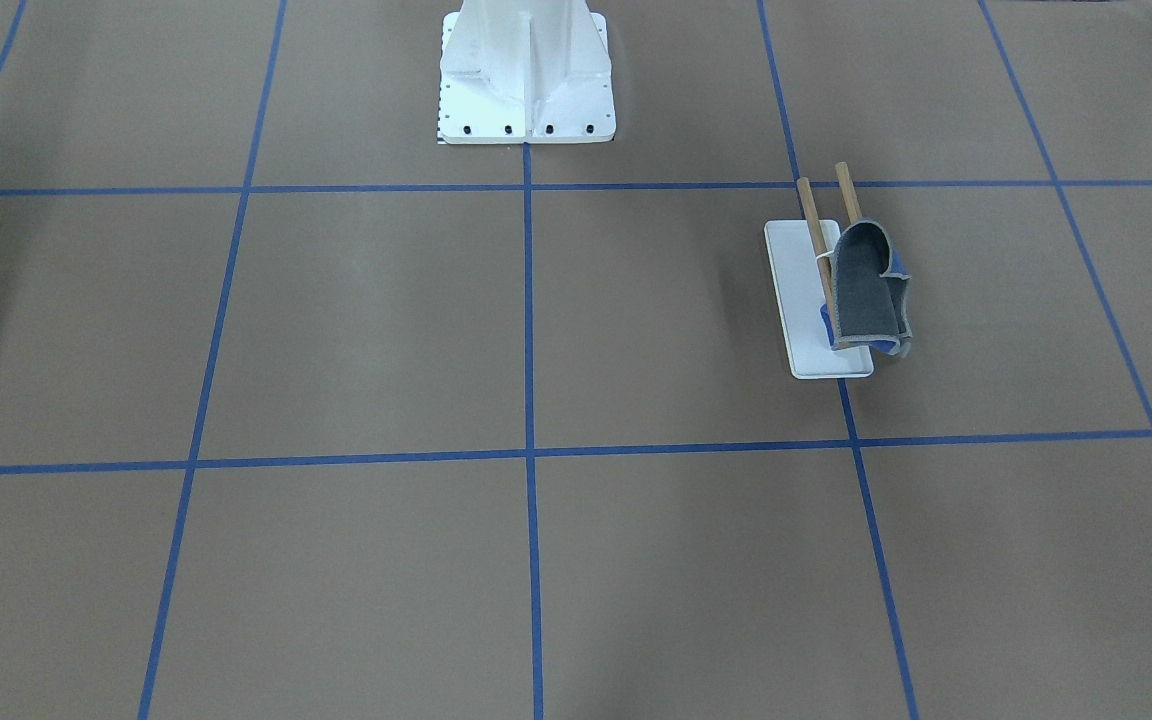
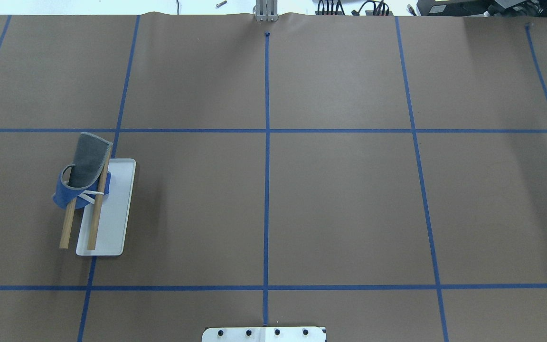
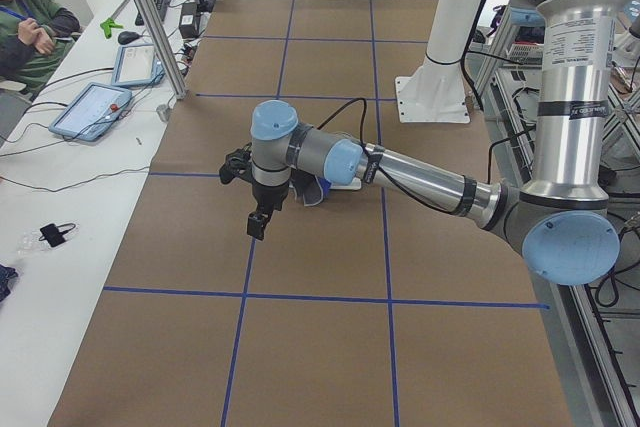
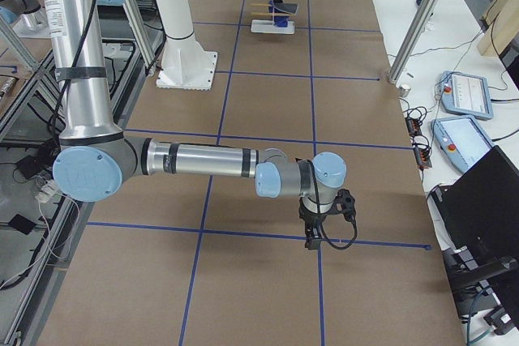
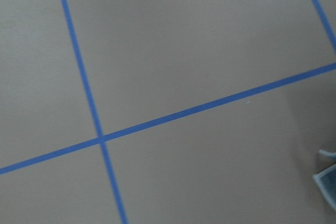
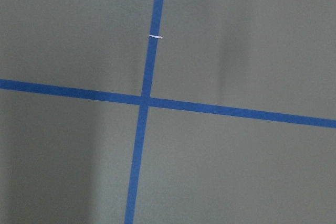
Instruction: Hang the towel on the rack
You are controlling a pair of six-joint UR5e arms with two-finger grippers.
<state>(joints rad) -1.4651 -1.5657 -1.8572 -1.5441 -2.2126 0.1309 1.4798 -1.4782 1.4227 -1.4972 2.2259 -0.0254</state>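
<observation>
The towel (image 1: pixel 866 285), grey side out with blue showing at its edges, hangs draped over the two brown dowels of the rack (image 1: pixel 804 300). In the overhead view the towel (image 2: pixel 87 161) covers the far ends of the dowels above the white base (image 2: pixel 117 209). My left gripper (image 3: pixel 258 222) hangs above the table just in front of the rack; I cannot tell whether it is open or shut. My right gripper (image 4: pixel 312 239) is far from the rack over a tape crossing; its state cannot be told either. The left wrist view catches only a towel corner (image 5: pixel 328 178).
The large white bolted pedestal (image 2: pixel 264 334) stands at the robot's side of the table (image 1: pixel 526 70). Blue tape lines grid the brown table. An operator (image 3: pixel 30 27) sits at a side bench with tablets (image 3: pixel 95 107). Metal posts stand at the table's far edge.
</observation>
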